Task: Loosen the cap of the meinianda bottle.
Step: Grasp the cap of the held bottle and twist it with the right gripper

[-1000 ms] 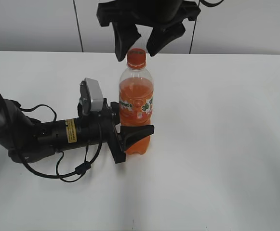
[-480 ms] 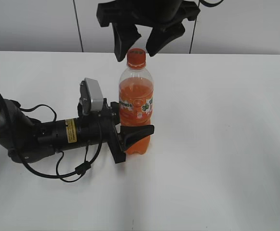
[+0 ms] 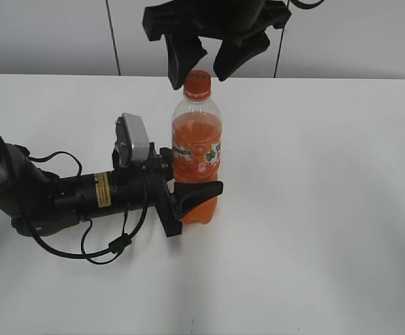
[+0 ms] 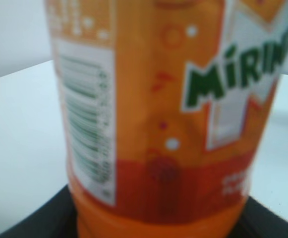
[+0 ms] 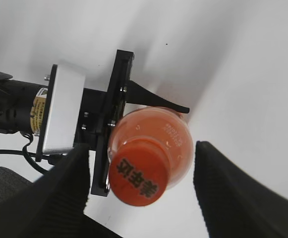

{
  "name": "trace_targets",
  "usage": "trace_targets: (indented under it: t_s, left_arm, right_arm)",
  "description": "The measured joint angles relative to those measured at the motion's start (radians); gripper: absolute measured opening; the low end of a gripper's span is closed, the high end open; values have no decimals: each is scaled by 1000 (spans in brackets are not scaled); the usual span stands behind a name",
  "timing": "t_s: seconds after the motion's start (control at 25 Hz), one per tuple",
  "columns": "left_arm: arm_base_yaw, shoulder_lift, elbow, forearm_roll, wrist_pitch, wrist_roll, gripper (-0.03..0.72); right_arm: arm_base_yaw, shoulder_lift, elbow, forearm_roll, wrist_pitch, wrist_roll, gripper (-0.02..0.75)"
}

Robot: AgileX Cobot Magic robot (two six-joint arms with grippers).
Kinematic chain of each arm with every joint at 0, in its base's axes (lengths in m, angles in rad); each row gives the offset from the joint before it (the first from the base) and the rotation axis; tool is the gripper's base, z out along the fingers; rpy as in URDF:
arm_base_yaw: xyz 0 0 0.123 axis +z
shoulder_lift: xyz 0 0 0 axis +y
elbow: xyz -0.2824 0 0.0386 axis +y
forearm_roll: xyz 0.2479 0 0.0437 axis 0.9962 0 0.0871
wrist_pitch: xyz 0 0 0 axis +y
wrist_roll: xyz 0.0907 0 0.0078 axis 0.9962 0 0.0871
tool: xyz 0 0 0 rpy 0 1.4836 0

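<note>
The meinianda bottle (image 3: 196, 157) stands upright on the white table (image 3: 327, 209), full of orange liquid, with an orange, white and green label. Its orange cap (image 3: 196, 83) has a dark printed mark on top in the right wrist view (image 5: 140, 173). My left gripper (image 3: 188, 188) lies low on the table and is shut on the bottle's lower body; the label fills the left wrist view (image 4: 168, 114). My right gripper (image 3: 203, 56) hangs open just above the cap, one finger on each side, not touching it. It also shows in the right wrist view (image 5: 141, 183).
The left arm (image 3: 56, 195) and its black cable (image 3: 111, 244) lie across the table's left side. A grey wall with dark seams (image 3: 111, 35) runs behind the table's far edge.
The right gripper has shifted very slightly to the right above the cap. The bottle and left gripper have not moved.
</note>
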Motion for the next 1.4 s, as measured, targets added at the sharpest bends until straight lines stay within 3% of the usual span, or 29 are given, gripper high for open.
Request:
trace_targets:
  t_s: [0.44,0.52,0.64,1.0,1.4]
  left_arm:
    - [0,0,0,0,0,0,387]
    - [0,0,0,0,0,0,387]
    - [-1,0,0,-1,0,0,387]
    - [-1,0,0,-1,0,0,387]
    - [-1,0,0,0,0,0,387]
  right_arm:
    - [0,0,14,-2,1,-3,477]
    - [0,0,14,-2,1,-3,427]
    - [0,0,14,0,0,-17,276]
    - [0,0,14,9,0,-145,270]
    - [0,0,14,20,0,-513,270]
